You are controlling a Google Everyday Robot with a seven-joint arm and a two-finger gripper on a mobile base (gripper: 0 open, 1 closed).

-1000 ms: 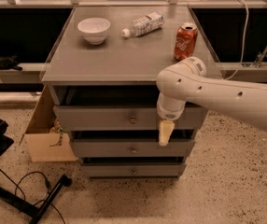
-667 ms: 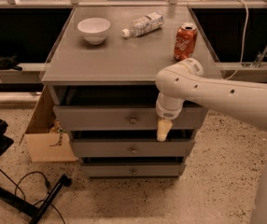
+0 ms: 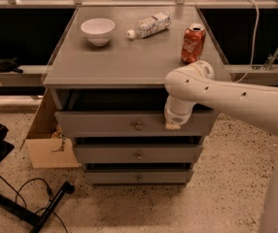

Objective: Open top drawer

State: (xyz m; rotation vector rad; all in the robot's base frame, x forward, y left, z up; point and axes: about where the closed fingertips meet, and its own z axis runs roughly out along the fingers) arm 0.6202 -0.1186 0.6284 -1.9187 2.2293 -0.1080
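The top drawer is the widest grey front of three, with a small round metal knob at its centre. It stands a little forward of the cabinet, with a dark gap above it. My gripper, on the white arm coming in from the right, sits at the upper right part of the drawer front, right of the knob. Only its tan tip shows below the white wrist. Whether it touches the drawer's top edge I cannot tell.
Two narrower drawers, the middle one and the bottom one, sit below. On the cabinet top are a white bowl, a lying bottle and a red can. A cardboard box and a black stand with cable are on the floor at left.
The gripper has come down a little to the top drawer's upper edge; less of its tan tip shows. The drawer has come out very slightly.
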